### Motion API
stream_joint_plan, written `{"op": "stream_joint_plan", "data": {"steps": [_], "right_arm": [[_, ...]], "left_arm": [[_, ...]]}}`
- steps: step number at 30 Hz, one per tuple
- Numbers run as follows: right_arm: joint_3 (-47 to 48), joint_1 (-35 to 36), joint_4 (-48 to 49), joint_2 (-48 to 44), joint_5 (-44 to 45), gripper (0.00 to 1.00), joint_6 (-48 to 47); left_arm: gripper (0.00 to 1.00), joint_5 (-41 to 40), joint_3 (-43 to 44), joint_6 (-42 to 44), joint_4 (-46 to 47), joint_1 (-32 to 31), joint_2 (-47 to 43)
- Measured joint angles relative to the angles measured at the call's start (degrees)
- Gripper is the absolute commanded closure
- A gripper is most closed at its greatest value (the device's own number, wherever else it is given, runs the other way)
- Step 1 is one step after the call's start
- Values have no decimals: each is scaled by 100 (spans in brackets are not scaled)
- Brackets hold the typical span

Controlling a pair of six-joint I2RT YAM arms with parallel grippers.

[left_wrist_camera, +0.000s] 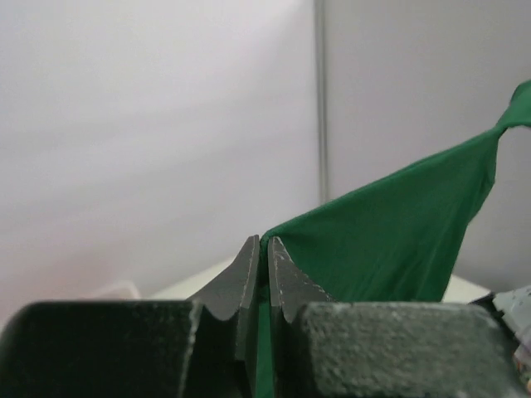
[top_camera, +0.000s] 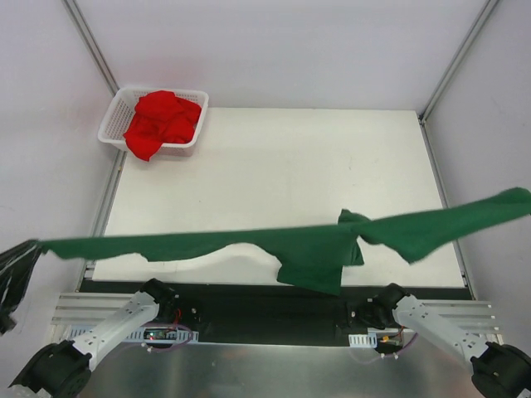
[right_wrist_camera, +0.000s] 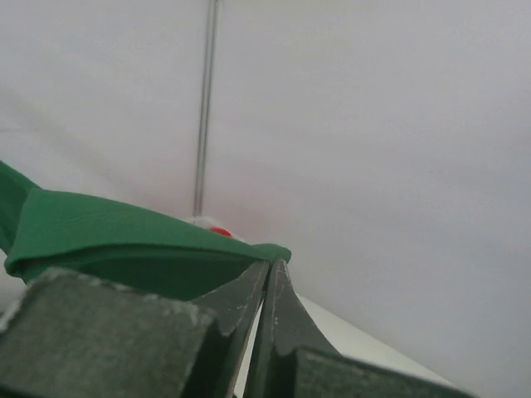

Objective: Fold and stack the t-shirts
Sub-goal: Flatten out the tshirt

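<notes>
Since you have the dark green t-shirt [top_camera: 315,249] pinned at both ends, it hangs as one long band across the near edge of the counter [top_camera: 274,166], raised off it along most of its length by the look of the top view. Your left tool [left_wrist_camera: 260,249] is closed on a thin edge of the cloth, which fans up and away from between its fingers. Your right tool [right_wrist_camera: 270,272] is likewise clamped on a fold of green at the opposite end.

With the arms held this wide apart, the garment is pulled taut so that it opens out instead of bunching. I judge that is the point, since a spread shirt can be laid flat before folding. It is not fully open, though. Right of centre a flap droops below the band and the cloth twists just beside it, so one part looks doubled over. Whether that flap touches the counter I cannot tell.

The red t-shirt [top_camera: 162,120] lies crumpled in the white basket [top_camera: 112,126] at the far left corner, well apart from the work and waiting its turn. Lowering the green one onto the bare counter in front of you seems the sensible next move. Watch the twisted part, which may land creased.
</notes>
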Motion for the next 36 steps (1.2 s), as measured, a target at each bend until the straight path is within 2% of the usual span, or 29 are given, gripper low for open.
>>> {"op": "stream_joint_plan", "data": {"steps": [3,7,11,14,16,19,22,28,36], "right_arm": [[120,0,20,-308,-560,99,205],[-350,52,258,-675,-608,99,245],[-1757,518,903,-516,525,99,-160],[-2503,660,1196,269,1316,99,-452],[-2920,498,1421,1174,1554,99,-518],[-3770,55,1847,2323,1471,99,-435],[-4465,-341,1775,3032,1394,99,-264],[-4701,-800,1882,3250,1285,99,144],[-4704,-817,2020,3519,1397,99,446]], "left_arm": [[100,621,391,-61,37,44,-13],[100,734,-258,-31,164,-68,-76],[100,-20,-1593,369,697,-584,129],[100,-756,-2216,758,1172,-719,975],[100,-957,-2524,955,1665,-577,1853],[100,-664,-3042,997,2352,83,3130],[100,-439,-3687,927,2747,638,4022],[100,17,-4129,717,3265,1272,4638],[100,221,-4234,588,4142,1458,5147]]}}
